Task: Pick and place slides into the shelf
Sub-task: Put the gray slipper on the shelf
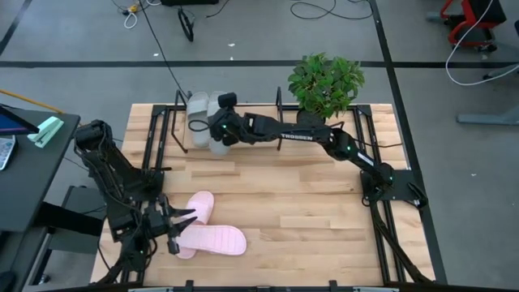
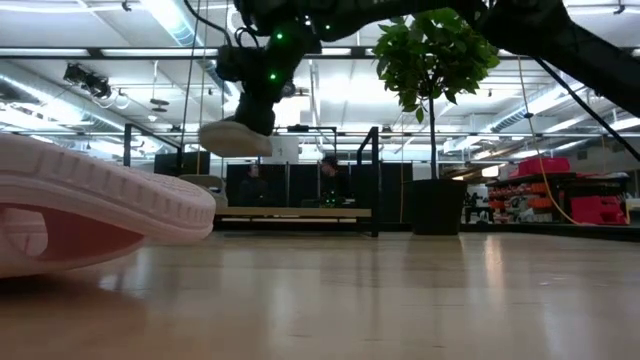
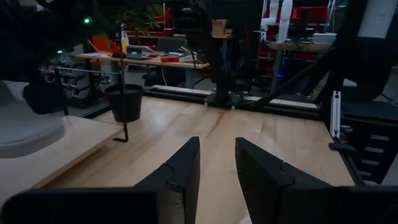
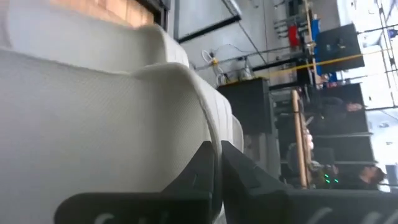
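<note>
Light wood table [image 1: 308, 211]: two pink slides [image 1: 209, 236] front left, shelf [image 1: 166, 134] back left, potted plant [image 1: 324, 85] at back.

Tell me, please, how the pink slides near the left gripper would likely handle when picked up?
The pink slides look like thick foam, so probably light and slightly squashy. The ridged sole should resist sliding. Lying flat, they seem unlikely to roll.

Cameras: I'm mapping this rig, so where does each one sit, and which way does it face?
High view: overhead, straight down on table, both arms, pink slides.
Low view: table height, level towards the room; pink slide close, right gripper overhead.
Left wrist: past left gripper, across table.
Right wrist: right gripper's jaws pinching grey-green slide.
Shared: high and low views both show the plant.
</note>
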`<action>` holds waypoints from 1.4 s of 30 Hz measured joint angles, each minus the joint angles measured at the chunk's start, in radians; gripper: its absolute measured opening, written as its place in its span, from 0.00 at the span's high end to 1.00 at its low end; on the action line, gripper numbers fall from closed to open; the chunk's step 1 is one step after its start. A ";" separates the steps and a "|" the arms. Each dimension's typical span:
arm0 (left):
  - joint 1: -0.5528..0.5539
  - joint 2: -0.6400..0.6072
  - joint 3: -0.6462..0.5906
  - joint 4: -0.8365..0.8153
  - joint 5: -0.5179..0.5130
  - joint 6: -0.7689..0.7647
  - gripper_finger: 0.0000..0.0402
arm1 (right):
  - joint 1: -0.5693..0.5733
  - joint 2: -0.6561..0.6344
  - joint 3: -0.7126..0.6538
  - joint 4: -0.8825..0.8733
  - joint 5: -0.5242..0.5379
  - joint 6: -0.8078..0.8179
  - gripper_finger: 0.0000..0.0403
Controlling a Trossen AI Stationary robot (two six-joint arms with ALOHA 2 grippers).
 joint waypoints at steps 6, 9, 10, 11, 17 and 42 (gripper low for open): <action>0.000 0.000 0.000 -0.001 -0.001 0.001 0.73 | -0.026 0.005 0.000 0.015 -0.044 0.045 0.98; 0.000 0.000 0.000 -0.001 -0.002 0.001 0.73 | -0.043 0.005 0.000 0.013 -0.065 0.049 0.98; 0.000 0.000 0.000 -0.001 -0.002 0.002 0.73 | -0.048 0.005 0.000 0.012 -0.078 0.050 0.98; 0.000 0.000 0.000 -0.001 -0.002 0.002 0.73 | -0.052 0.005 0.000 0.012 -0.091 0.054 0.98; 0.000 0.000 0.000 -0.001 -0.003 0.002 0.73 | -0.059 0.028 0.000 0.058 -0.096 0.055 0.98; 0.001 -0.001 0.000 -0.007 0.001 0.013 0.73 | -0.079 0.088 0.000 0.037 -0.045 0.008 0.98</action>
